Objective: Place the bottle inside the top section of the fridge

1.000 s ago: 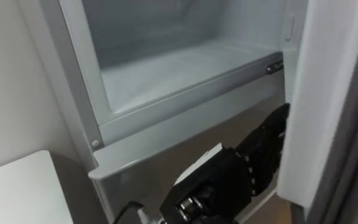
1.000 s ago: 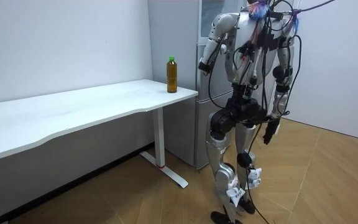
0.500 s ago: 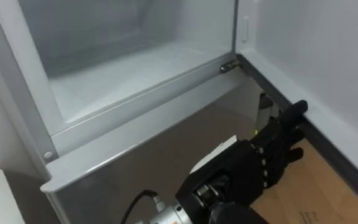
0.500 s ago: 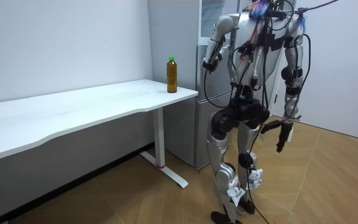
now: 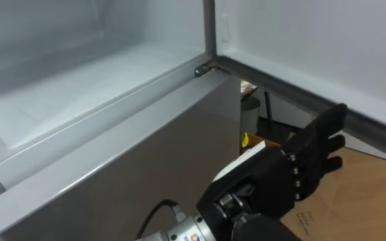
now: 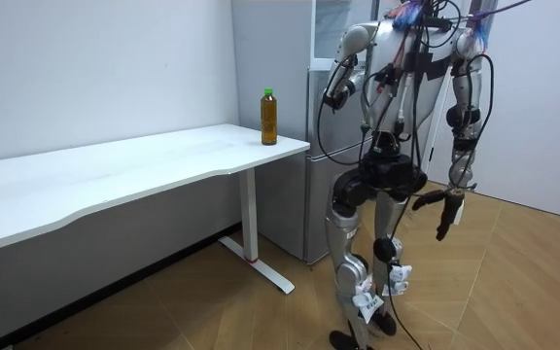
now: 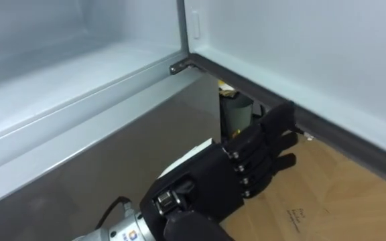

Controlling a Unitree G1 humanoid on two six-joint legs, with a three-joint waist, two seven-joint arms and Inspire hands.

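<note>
Close beneath the head camera, the left hand (image 5: 268, 187) reaches forward with straight, empty fingers just beside the lower edge of the open fridge door (image 5: 313, 47), probably to swing it wide and clear the way. Past it, the upper fridge (image 5: 79, 94) is bare. The right hand (image 6: 444, 209) hangs low at the robot's side, fingers relaxed and holding nothing. Farthest off, the bottle (image 6: 269, 117) stands upright at the counter (image 6: 163, 156) corner nearest the fridge, not yet fetched.

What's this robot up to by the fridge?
A humanoid robot stands at the fridge, whose upper compartment is open. Its left hand, fingers straight, is beside the bottom edge of the open door; its right hand hangs low at its side. The bottle it should put inside stands on the corner of the white table, not yet picked up.
</note>
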